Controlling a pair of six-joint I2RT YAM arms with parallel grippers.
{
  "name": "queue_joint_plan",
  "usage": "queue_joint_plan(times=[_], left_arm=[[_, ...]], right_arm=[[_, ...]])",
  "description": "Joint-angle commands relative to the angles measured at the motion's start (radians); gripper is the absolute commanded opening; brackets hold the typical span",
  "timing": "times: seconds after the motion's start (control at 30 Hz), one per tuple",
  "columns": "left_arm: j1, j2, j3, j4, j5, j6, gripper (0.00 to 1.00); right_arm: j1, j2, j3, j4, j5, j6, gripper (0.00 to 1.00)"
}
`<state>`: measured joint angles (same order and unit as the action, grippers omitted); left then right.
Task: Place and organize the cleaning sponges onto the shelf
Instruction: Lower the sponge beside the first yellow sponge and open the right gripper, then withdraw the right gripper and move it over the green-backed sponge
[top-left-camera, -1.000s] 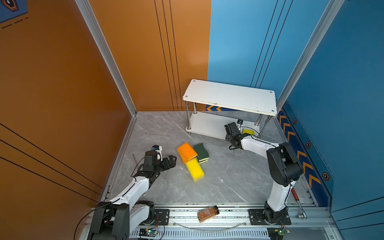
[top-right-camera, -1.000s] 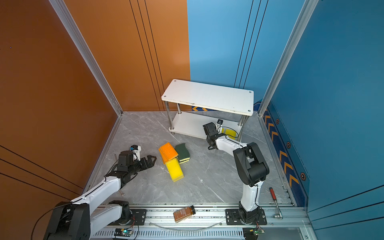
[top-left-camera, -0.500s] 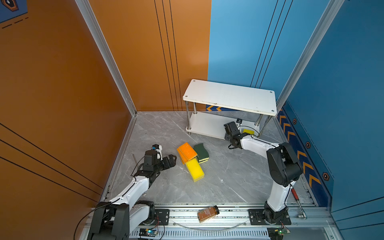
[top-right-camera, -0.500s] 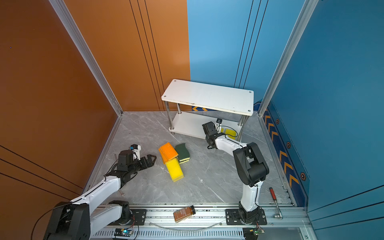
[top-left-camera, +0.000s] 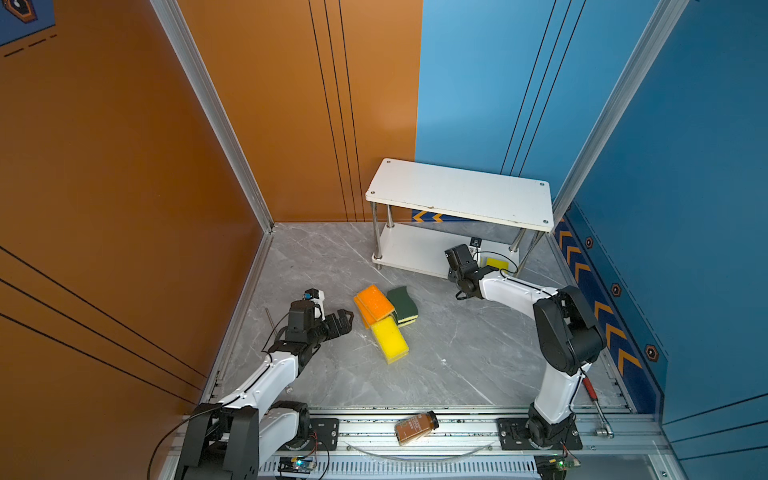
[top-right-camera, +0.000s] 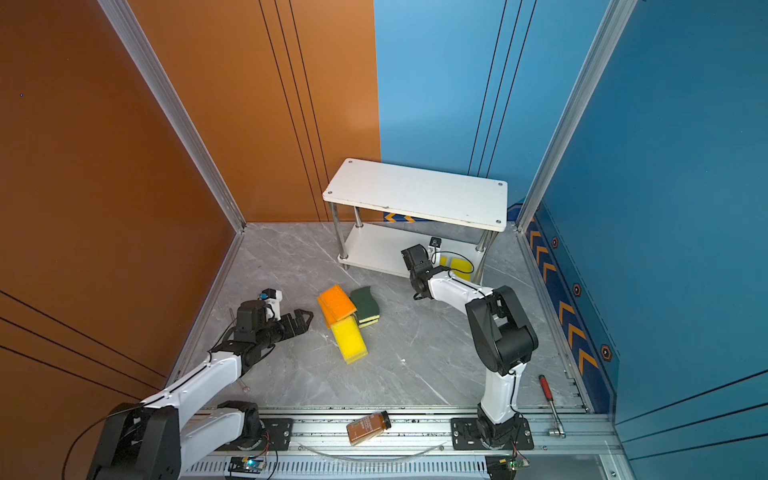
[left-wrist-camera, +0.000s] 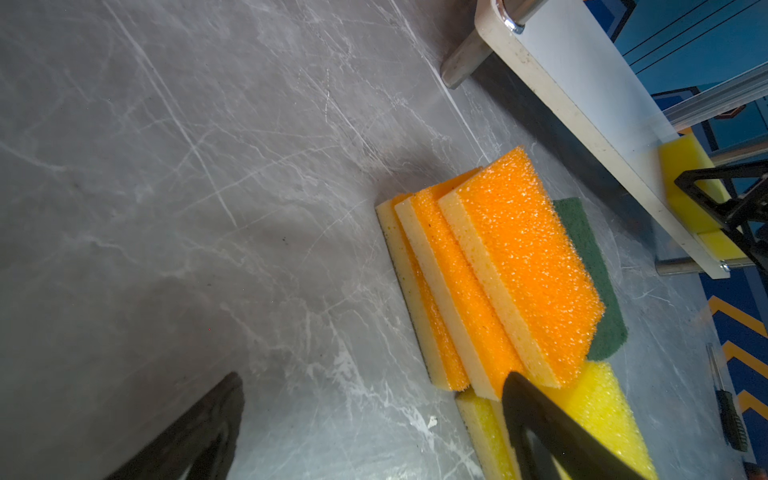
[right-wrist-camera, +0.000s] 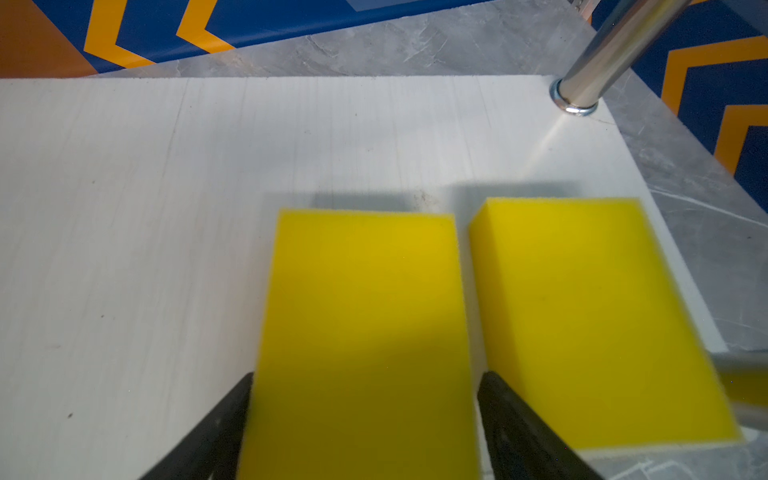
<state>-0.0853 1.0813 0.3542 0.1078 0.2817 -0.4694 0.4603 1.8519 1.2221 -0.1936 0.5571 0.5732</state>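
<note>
Edged nearer the shelf, right gripper jaws straddle one yellow sponge on its lower board, second yellow sponge beside; grip we cannot tell. Left gripper jaws gape empty before three orange-topped sponges.

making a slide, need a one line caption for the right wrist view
Right gripper flanking a yellow sponge on the shelf's lower board, a second yellow sponge alongside.

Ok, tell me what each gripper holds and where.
Left gripper: nothing, jaws open. Right gripper: fingers flank the long sides of a yellow sponge on the shelf's lower board; whether they pinch it cannot be told.
</note>
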Motion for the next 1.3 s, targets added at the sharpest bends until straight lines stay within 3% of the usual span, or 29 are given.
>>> queue_joint_plan(times=[0.0,0.33,0.87,1.27], left_arm=[[0.006,0.003,0.011,0.001,0.019,-0.002,0.98],[0.007,0.012,0.013,0.006,0.025,-0.004,0.98],[-0.001,0.017,0.016,0.009,0.033,-0.014,0.98],[-0.005,0.03,0.018,0.019,0.043,-0.033,0.98]], right_arm=[[0.007,-0.049,0.008,-0.036,0.038,-0.019,0.83],[0.016,-0.115,-0.024,-0.047,0.042,-0.059,0.89],[0.031,-0.249,-0.13,-0.028,-0.154,-0.231,0.91],[0.065,-0.408,-0.225,-0.07,-0.537,-0.373,0.99]])
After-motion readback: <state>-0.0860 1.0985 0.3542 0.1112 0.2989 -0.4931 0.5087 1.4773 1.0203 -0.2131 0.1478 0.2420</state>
